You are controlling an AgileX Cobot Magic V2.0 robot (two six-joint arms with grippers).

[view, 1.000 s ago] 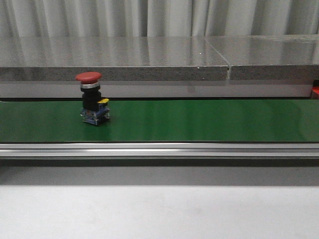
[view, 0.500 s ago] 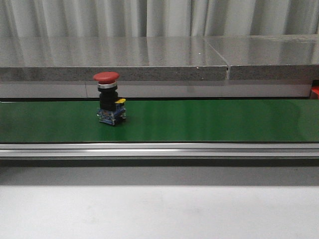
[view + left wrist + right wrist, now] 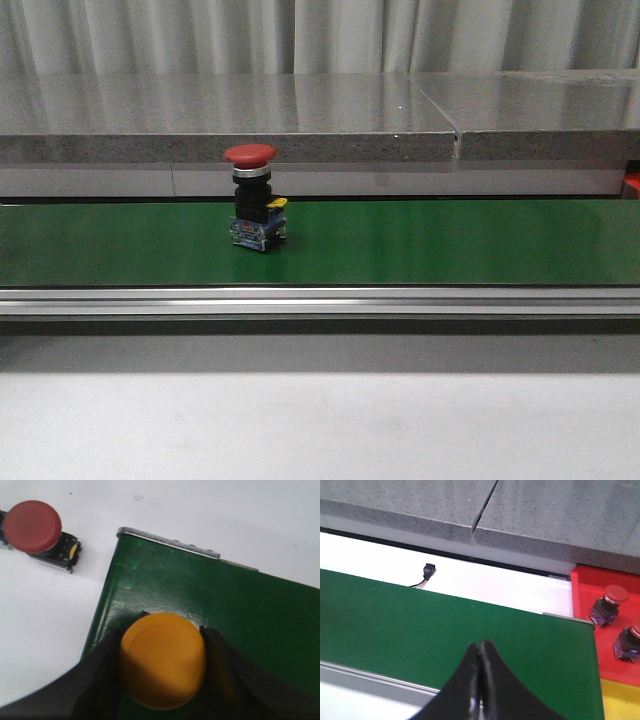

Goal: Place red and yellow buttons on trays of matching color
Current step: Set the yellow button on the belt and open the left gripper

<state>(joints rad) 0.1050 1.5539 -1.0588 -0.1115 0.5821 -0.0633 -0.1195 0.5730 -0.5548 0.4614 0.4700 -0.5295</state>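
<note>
A red button [image 3: 250, 155] on a black and blue body stands upright on the green conveyor belt [image 3: 450, 240], left of centre in the front view. My left gripper [image 3: 161, 637] is shut on a yellow button [image 3: 162, 666] and holds it over the belt's end [image 3: 240, 610]. Another red button [image 3: 33, 523] lies on the white table beside that end. My right gripper [image 3: 480, 646] is shut and empty above the belt's other end [image 3: 420, 625]. A red tray [image 3: 582, 587] there holds two red buttons [image 3: 608, 604] [image 3: 630, 641]. A yellow tray [image 3: 620, 700] adjoins it.
A grey stone ledge [image 3: 300, 115] runs behind the belt, and an aluminium rail [image 3: 320, 300] along its front. A small black connector [image 3: 428, 570] with a wire lies on the white strip behind the belt. Neither arm shows in the front view.
The red button on the belt has travelled to the right, staying upright.
</note>
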